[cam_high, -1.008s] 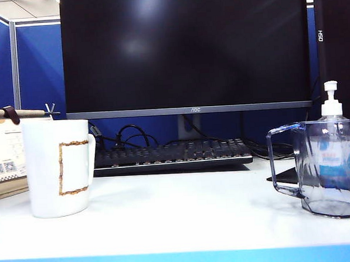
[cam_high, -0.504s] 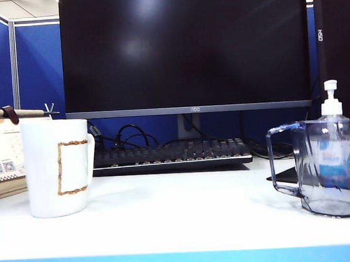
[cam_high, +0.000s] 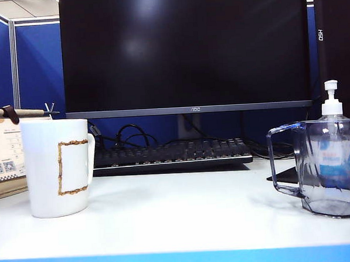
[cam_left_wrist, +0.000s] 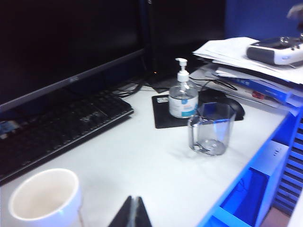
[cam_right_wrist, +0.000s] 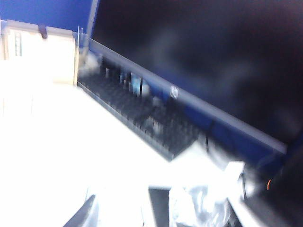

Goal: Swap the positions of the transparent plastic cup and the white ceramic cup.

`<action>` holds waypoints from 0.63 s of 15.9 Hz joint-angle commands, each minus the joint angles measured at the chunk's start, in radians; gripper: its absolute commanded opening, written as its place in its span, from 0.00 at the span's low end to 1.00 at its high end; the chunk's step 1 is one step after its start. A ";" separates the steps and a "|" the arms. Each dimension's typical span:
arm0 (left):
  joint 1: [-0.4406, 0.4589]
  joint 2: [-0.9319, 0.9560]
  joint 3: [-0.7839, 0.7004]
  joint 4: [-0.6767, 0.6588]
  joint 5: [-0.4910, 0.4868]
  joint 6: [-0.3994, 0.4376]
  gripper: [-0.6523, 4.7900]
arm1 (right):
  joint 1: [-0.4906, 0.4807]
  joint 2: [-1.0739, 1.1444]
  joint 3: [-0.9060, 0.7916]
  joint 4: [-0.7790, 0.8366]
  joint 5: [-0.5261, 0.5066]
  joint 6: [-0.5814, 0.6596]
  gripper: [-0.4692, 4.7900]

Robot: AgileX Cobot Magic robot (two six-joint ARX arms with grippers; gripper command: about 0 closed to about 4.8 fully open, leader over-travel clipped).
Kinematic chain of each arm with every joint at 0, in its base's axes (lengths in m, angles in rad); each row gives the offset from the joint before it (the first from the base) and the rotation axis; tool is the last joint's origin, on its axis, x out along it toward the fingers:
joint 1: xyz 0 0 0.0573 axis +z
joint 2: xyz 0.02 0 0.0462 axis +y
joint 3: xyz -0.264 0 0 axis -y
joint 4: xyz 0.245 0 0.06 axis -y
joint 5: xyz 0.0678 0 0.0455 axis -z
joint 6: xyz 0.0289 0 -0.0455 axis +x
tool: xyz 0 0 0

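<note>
The white ceramic cup (cam_high: 56, 169), with a golden-brown outline on its side, stands at the left of the table. The transparent plastic cup (cam_high: 332, 167) stands at the right, its handle toward the middle. Neither gripper shows in the exterior view. In the left wrist view my left gripper (cam_left_wrist: 134, 202) is shut and empty, above the table beside the white ceramic cup (cam_left_wrist: 45, 198) and well apart from the transparent plastic cup (cam_left_wrist: 211, 128). The right wrist view is blurred. There my right gripper (cam_right_wrist: 147, 217) is open and empty, with one finger (cam_right_wrist: 85, 213) showing and the transparent plastic cup (cam_right_wrist: 199, 208) a smear nearby.
A black monitor (cam_high: 185, 48) and keyboard (cam_high: 170, 154) stand behind the cups. A pump bottle (cam_high: 331, 108) on a black mat (cam_left_wrist: 161, 113) stands behind the transparent cup. A desk calendar (cam_high: 3, 154) sits behind the white cup. Stacked papers (cam_left_wrist: 236, 56) lie beyond the bottle.
</note>
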 commanded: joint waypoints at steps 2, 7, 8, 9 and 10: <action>0.001 0.002 -0.057 0.281 0.018 -0.159 0.11 | 0.002 -0.002 0.002 -0.348 -0.025 0.625 0.47; 0.040 0.011 -0.422 0.882 -0.066 0.311 0.11 | 0.002 -0.002 -0.061 -0.362 0.186 0.754 0.47; 0.057 0.010 -0.461 0.882 -0.067 0.254 0.11 | 0.002 -0.002 -0.061 -0.321 0.187 0.830 0.47; 0.074 0.008 -0.481 0.836 -0.065 0.176 0.11 | 0.002 -0.002 -0.061 -0.227 0.231 0.857 0.47; 0.074 0.008 -0.480 0.812 -0.068 0.114 0.11 | 0.002 -0.002 -0.067 -0.172 0.243 0.857 0.47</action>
